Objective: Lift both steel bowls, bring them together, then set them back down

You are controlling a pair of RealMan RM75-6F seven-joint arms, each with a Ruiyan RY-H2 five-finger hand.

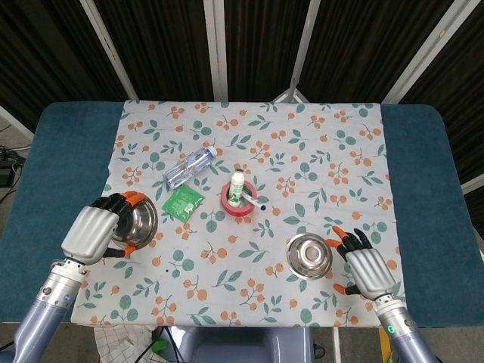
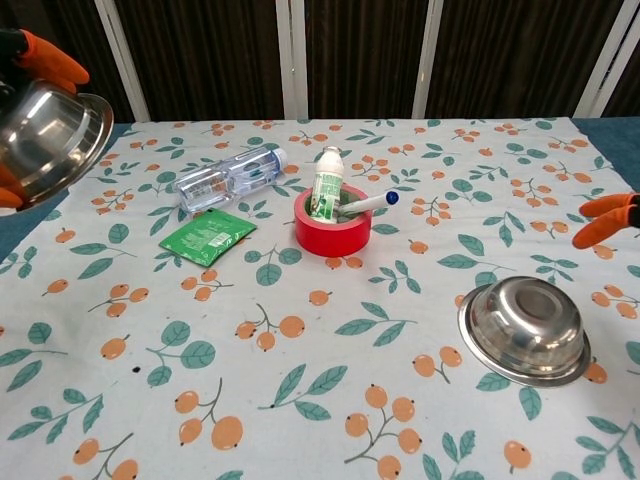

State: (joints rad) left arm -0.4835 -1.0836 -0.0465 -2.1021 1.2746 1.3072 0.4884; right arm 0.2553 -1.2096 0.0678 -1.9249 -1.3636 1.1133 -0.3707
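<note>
My left hand [image 1: 94, 232] grips one steel bowl [image 1: 139, 222] and holds it tilted in the air over the left side of the cloth; the chest view shows that bowl [image 2: 50, 140] high at the upper left with orange fingertips [image 2: 52, 58] around its rim. The second steel bowl [image 1: 308, 255] [image 2: 525, 329] sits upside down on the cloth at the front right. My right hand [image 1: 366, 268] hovers just right of it with its fingers spread and nothing in them; only its fingertips [image 2: 608, 218] enter the chest view at the right edge.
A red tape roll [image 1: 239, 201] holding a small white bottle [image 2: 326, 184] and a marker stands mid-table. A clear water bottle [image 1: 189, 167] lies on its side and a green packet [image 1: 182, 203] lies beside it. The floral cloth [image 1: 318, 151] covers a blue table.
</note>
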